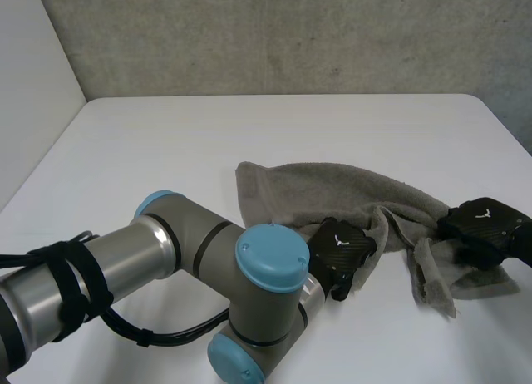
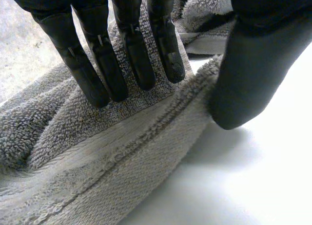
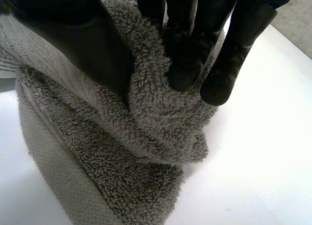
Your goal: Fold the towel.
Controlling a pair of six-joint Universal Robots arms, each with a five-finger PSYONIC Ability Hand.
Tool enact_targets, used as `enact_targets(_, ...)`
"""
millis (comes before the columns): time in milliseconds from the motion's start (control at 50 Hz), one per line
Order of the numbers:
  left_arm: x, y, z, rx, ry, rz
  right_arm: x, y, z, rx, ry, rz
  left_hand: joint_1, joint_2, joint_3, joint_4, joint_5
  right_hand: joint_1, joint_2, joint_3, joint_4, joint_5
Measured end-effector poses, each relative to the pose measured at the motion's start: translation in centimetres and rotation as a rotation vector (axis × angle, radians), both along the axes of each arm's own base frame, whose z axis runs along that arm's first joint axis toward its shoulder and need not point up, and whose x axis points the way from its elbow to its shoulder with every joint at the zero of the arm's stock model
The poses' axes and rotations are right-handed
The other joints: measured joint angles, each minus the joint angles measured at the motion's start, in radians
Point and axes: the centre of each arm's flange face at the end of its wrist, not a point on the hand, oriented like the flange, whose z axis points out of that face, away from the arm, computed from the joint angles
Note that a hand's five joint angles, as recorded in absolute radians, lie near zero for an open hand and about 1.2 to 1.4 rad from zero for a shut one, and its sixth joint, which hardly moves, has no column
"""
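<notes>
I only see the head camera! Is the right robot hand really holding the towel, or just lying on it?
Observer: Holding. The right robot hand pinches a bunched fold of the towel between fingers and thumb.
Operator: And the left one?
Observer: The left robot hand lays straight fingers flat on the towel.
Operator: Where's its thumb?
Observer: Its thumb sits beside the towel's stitched hem, over the white table.

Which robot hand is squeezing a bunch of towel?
The right hand: its thumb and fingers pinch a bunch of the grey towel. The left hand only lays straight fingers on it.
</notes>
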Motion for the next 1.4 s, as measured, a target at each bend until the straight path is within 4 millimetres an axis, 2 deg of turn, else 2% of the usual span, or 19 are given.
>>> enact_targets(200,-0.1,-0.1,0.3,-0.006,0.008,0.0,0.0,0.0,-0.1,0.005,-0.001,0.0,0.25,0.248,0.252,0.247,0.248,0.001,0.0,0.0,0.0,0.0)
enact_targets(240,0.0,-0.1,0.1,-0.004,0.005,0.0,0.0,0.0,-0.2,0.006,-0.002,0.001,0.372,0.373,0.384,0.376,0.38,0.002,0.0,0.0,0.0,0.0)
enact_targets(380,0.1,0.0,-0.8,0.005,-0.013,0.002,0.1,0.0,-0.1,0.009,-0.007,-0.002,0.442,0.49,0.534,0.513,0.493,0.002,0.0,0.001,0.0,0.0)
enact_targets(500,0.1,-0.5,0.5,-0.015,0.008,0.015,1.8,0.5,2.0,-0.061,-0.015,0.038,0.443,0.49,0.536,0.513,0.493,0.003,0.0,0.001,0.0,0.0)
enact_targets(580,0.2,-2.6,4.4,-0.09,0.095,0.057,4.0,0.2,5.3,-0.204,-0.049,0.073,0.443,0.49,0.537,0.513,0.493,0.003,0.0,0.001,0.0,0.0)
enact_targets(600,0.5,-4.1,6.3,-0.138,0.138,0.085,5.0,-0.1,6.9,-0.276,-0.075,0.083,0.443,0.49,0.538,0.513,0.493,0.003,0.0,0.001,0.0,0.0)
enact_targets(620,0.6,-4.5,6.9,-0.151,0.15,0.093,5.3,-0.2,7.4,-0.299,-0.085,0.087,0.443,0.49,0.538,0.513,0.493,0.003,0.0,0.001,0.0,0.0)
enact_targets(680,1.7,-7.6,10.7,-0.272,0.225,0.163,6.5,-1.3,10.5,-0.448,-0.138,0.084,0.443,0.49,0.538,0.513,0.493,0.003,0.0,0.001,0.0,0.0)
enact_targets(720,2.5,-9.5,13.2,-0.358,0.271,0.212,7.1,-2.2,12.6,-0.558,-0.176,0.073,0.443,0.49,0.539,0.513,0.493,0.003,0.0,0.001,0.0,0.0)
enact_targets(760,4.0,-12.1,17.4,-0.501,0.357,0.294,7.8,-3.4,15.6,-0.722,-0.232,0.054,0.443,0.49,0.539,0.513,0.493,0.003,0.0,0.001,0.0,0.0)
enact_targets(780,4.4,-12.5,18.2,-0.527,0.374,0.31,8.0,-3.7,16.3,-0.765,-0.247,0.05,0.443,0.49,0.539,0.513,0.493,0.003,0.0,0.001,0.0,0.0)
enact_targets(880,8.1,-15.6,25.2,-0.757,0.544,0.457,10.2,-4.2,22.4,-1.131,-0.428,0.046,0.443,0.49,0.539,0.513,0.493,0.003,0.0,0.001,0.0,0.0)
enact_targets(920,9.6,-16.3,26.7,-0.797,0.584,0.498,10.9,-3.7,23.5,-1.198,-0.49,0.066,0.443,0.49,0.539,0.513,0.493,0.003,0.0,0.001,0.0,0.0)
enact_targets(1000,12.0,-17.2,28.0,-0.814,0.624,0.552,11.8,-2.8,23.9,-1.198,-0.552,0.113,0.443,0.49,0.54,0.513,0.497,0.003,0.0,0.001,0.0,0.0)
enact_targets(1040,13.0,-17.6,27.9,-0.798,0.625,0.568,12.0,-2.6,23.4,-1.152,-0.554,0.126,0.443,0.49,0.54,0.513,0.499,0.003,0.0,0.001,0.0,0.0)
enact_targets(1120,14.8,-18.3,25.8,-0.711,0.582,0.597,12.2,-2.0,21.0,-0.957,-0.528,0.132,0.443,0.49,0.54,0.513,0.5,0.003,0.005,0.001,0.0,0.0)
enact_targets(1180,15.6,-18.4,23.1,-0.62,0.519,0.601,12.2,-1.4,18.7,-0.782,-0.498,0.123,0.443,0.49,0.54,0.513,0.5,0.003,0.005,0.001,0.0,0.0)
enact_targets(1280,17.0,-17.5,16.6,-0.411,0.352,0.591,12.5,0.3,13.7,-0.478,-0.437,0.183,0.444,0.49,0.541,0.513,0.5,0.003,0.005,0.001,0.0,0.0)
enact_targets(1400,18.8,-16.2,11.6,-0.257,0.227,0.589,11.8,1.5,9.1,-0.24,-0.372,0.272,0.447,0.49,0.542,0.513,0.5,0.003,0.005,0.001,0.0,0.0)
